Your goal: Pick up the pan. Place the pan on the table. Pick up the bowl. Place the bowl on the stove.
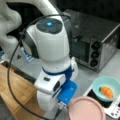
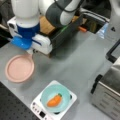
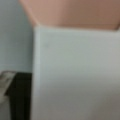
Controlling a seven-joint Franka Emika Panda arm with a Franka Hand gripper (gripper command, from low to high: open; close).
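The pink pan (image 1: 86,110) (image 2: 19,68) is held up above the grey table (image 2: 75,62). My gripper (image 1: 62,106) (image 2: 30,51) is at the pan's rim, on the side where the handle is, and covers the handle in both front views. The wrist view is filled from very close by the white handle (image 3: 75,75), with the pink pan (image 3: 70,11) beyond it. One dark fingertip (image 3: 10,85) shows beside the handle's left edge. The turquoise bowl (image 1: 110,82) (image 2: 51,91) sits on the white stove (image 1: 113,110) (image 2: 37,108) with an orange toy carrot (image 2: 54,100) inside.
A steel toaster oven (image 1: 95,42) (image 2: 107,92) with black knobs stands on the table behind the stove. A light wooden counter (image 1: 15,87) (image 2: 46,25) lies beside the arm. The arm's white body and a black cable (image 1: 11,82) hang over the pan's side of the table.
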